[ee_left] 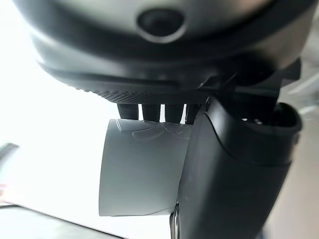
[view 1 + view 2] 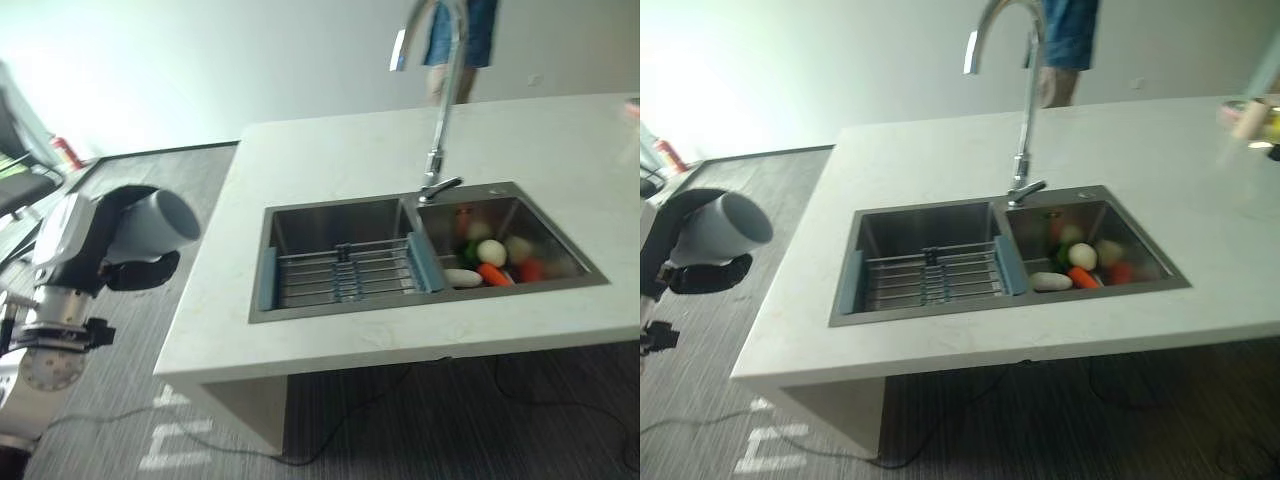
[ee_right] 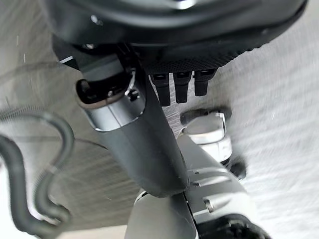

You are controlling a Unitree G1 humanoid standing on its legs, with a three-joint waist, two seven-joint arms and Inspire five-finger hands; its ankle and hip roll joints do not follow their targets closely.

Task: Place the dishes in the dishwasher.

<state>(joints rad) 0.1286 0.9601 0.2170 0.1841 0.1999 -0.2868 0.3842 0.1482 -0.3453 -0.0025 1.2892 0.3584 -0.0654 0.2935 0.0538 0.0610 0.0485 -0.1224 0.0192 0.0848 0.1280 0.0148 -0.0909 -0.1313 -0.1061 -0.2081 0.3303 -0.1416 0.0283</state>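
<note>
A pale grey cup [image 2: 155,225] lies on its side in my left hand [image 2: 140,272], held over the floor to the left of the white counter [image 2: 330,330]. Its open mouth faces the counter. In the left wrist view the cup [image 1: 142,172] sits between the fingers [image 1: 164,112] behind it and the thumb [image 1: 234,179] across its front. My right hand [image 3: 144,144] hangs above the striped floor with its fingers [image 3: 182,84] straight and nothing in it.
The counter holds a steel double sink [image 2: 262,310] with a tall faucet [image 2: 440,120]. A wire rack [image 2: 345,272] with blue ends spans the left basin; vegetables [image 2: 492,260] lie in the right one. A person [image 2: 460,40] stands behind the counter. Blurred objects [image 2: 1252,115] sit at the counter's far right.
</note>
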